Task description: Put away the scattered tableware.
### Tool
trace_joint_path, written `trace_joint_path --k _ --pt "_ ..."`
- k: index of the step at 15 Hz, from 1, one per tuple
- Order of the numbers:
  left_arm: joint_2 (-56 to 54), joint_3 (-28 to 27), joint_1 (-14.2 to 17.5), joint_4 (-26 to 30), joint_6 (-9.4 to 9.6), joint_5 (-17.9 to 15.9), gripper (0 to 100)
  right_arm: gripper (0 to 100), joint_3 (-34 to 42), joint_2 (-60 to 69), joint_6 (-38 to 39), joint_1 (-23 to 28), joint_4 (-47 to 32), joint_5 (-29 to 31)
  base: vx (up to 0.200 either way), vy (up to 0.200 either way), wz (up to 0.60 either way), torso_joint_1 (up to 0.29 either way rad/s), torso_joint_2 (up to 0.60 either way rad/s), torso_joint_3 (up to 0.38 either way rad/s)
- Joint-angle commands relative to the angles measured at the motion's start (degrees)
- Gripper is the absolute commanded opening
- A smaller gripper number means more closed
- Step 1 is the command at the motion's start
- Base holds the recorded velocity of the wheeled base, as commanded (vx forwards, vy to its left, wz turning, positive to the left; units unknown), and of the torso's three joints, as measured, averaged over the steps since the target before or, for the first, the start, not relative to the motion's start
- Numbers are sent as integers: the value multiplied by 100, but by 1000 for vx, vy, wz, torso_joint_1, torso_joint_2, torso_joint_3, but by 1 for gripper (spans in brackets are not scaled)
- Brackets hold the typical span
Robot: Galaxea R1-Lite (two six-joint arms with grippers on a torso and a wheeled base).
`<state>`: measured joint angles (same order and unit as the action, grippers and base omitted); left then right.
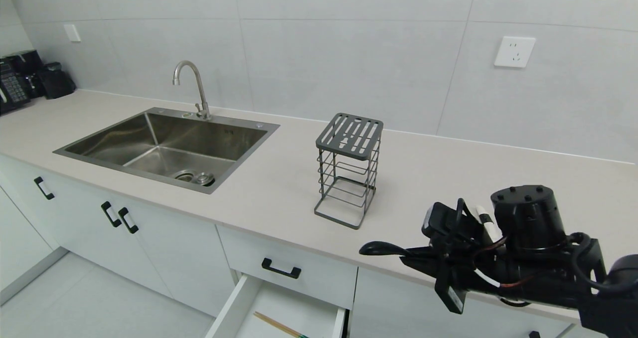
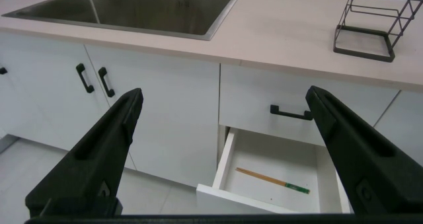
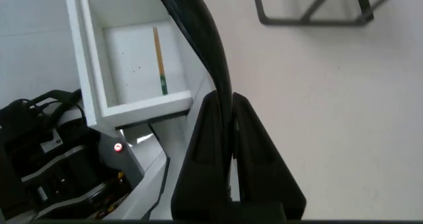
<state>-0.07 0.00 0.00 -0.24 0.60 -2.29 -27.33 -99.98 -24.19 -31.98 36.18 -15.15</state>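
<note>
My right gripper (image 1: 412, 252) hangs at the counter's front edge, right of the wire rack, shut on a slim black utensil (image 1: 377, 249) whose rounded end points left. The right wrist view has the same black utensil (image 3: 198, 32) pinched between the fingertips (image 3: 225, 104), to the right of the open drawer (image 3: 86, 65). A pair of chopsticks (image 2: 272, 180) lies in that open drawer (image 2: 221, 168). Lower down, in front of the cabinets, my left gripper (image 2: 225, 158) stands open with nothing in it, facing the drawer.
A dark wire rack (image 1: 349, 168) with a slotted top stands mid-counter. The steel sink (image 1: 164, 148) and faucet (image 1: 192, 86) are to the left. Black appliances (image 1: 30, 79) sit at the far left. Closed cabinet doors (image 2: 132, 112) flank the drawer.
</note>
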Motion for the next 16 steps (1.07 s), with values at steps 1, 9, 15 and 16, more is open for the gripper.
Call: trace_joint_path --k 1,9,15,16 --pt "7 0 0 -2 2 1 100 0 -282 -242 2 -177 3 -14 0 0 0 0 0 0" --pt "7 0 0 -2 2 1 100 0 -835 -708 503 -1267 284 -5 0 0 0 0 0 0" --pt "7 0 0 -2 2 1 100 0 -1327 -1288 845 -1786 398 12 0 0 0 0 0 0" --pt "7 0 0 -2 2 1 100 0 -1661 -1604 960 -1926 398 12 0 0 0 0 0 0"
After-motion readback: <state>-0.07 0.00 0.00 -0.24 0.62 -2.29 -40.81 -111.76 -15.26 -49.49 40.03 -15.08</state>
